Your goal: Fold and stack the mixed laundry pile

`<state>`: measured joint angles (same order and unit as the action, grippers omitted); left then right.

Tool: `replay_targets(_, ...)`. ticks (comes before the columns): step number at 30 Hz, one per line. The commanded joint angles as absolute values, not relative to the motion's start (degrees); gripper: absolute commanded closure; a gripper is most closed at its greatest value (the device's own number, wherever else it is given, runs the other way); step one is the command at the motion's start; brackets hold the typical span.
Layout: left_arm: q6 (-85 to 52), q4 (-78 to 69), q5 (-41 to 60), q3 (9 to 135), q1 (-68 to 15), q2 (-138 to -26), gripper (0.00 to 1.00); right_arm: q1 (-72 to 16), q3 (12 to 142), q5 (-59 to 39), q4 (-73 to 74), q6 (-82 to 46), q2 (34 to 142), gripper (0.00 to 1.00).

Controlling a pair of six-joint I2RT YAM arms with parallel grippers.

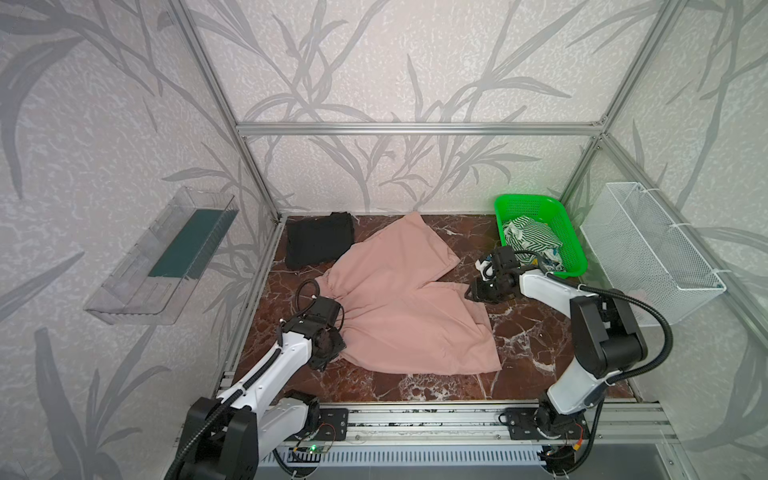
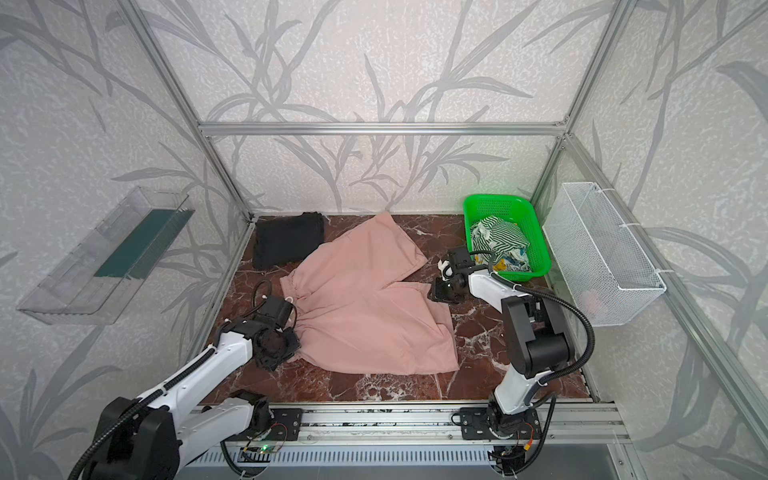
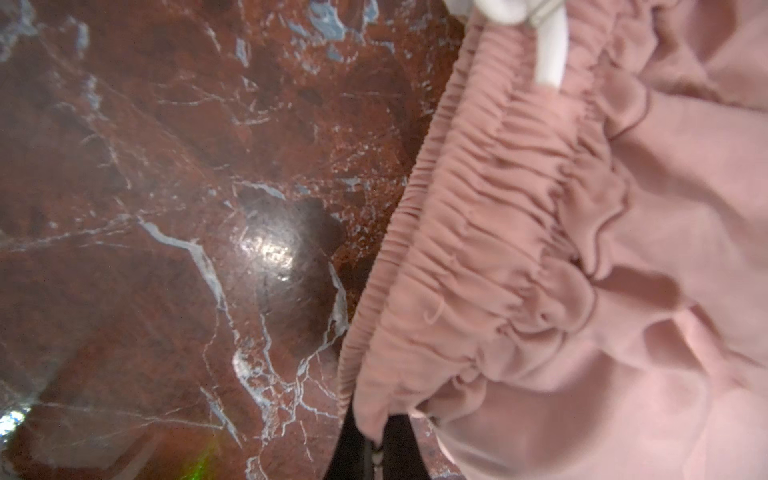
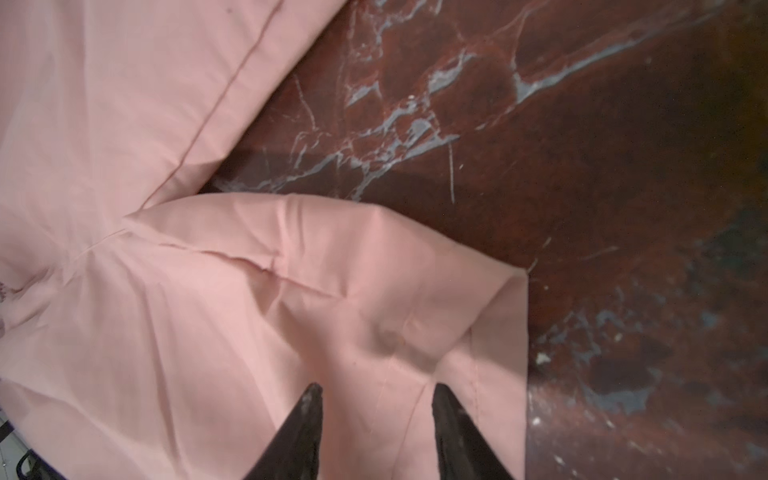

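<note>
Two grippers work the dusty-pink shorts (image 1: 399, 299)

The left gripper (image 3: 372, 440) is pressed together on the gathered waistband (image 3: 478, 232). The right gripper (image 4: 376, 395) stands spread over a leg hem (image 4: 498, 332). The shorts lie flat between the arms. Best close squarely on both hem layers before lifting. Both arms reach in low, wrists bent downward.

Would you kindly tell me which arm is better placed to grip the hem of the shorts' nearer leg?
Right. The right gripper sits with jaws apart over that hem corner of the shorts, while the left gripper is shut on the waistband at the far end.
</note>
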<state>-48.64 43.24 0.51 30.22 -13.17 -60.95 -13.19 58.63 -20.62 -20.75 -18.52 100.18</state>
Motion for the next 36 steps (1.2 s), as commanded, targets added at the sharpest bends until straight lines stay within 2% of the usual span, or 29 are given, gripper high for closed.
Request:
replay_targets(1,-49.56,44.12,-2.01,29.56,-13.01,-59.59,1.0,-12.53,60.12,-22.6,-18.67,-18.41,102.25,0.57)
replay_targets(7,-49.44,44.12,-2.23,29.52,-13.01,-58.98,1.0,-12.48,60.13,-24.56,-17.79,-18.24,104.04,0.59)
replay_targets(14,-49.22,44.15,-2.67,29.71,-13.01,-59.5,1.0,-11.57,60.79,-25.2,-19.08,-16.89,102.09,0.88)
replay_targets(17,-49.38,44.13,-3.15,29.53,-12.96,-59.17,1.0,-10.31,63.34,-23.71,-21.97,-15.49,101.25,0.95)
replay_targets(25,-49.24,43.81,-3.35,29.15,-13.01,-59.04,1.0,-7.96,74.3,-16.01,-31.37,-9.86,106.22,0.98)
replay_targets(29,-48.7,42.98,-2.39,28.94,-13.01,-58.98,1.0,-7.91,76.74,-15.56,-30.53,-10.15,109.66,0.96)
replay_targets(30,-48.52,42.77,-2.13,28.9,-13.01,-58.97,1.0,-7.91,77.26,-15.35,-30.42,-10.5,110.41,0.93)
replay_targets(36,-47.05,40.79,0.96,28.64,-13.01,-58.78,1.0,-8.08,77.34,-9.99,-35.71,-11.44,108.09,0.57)
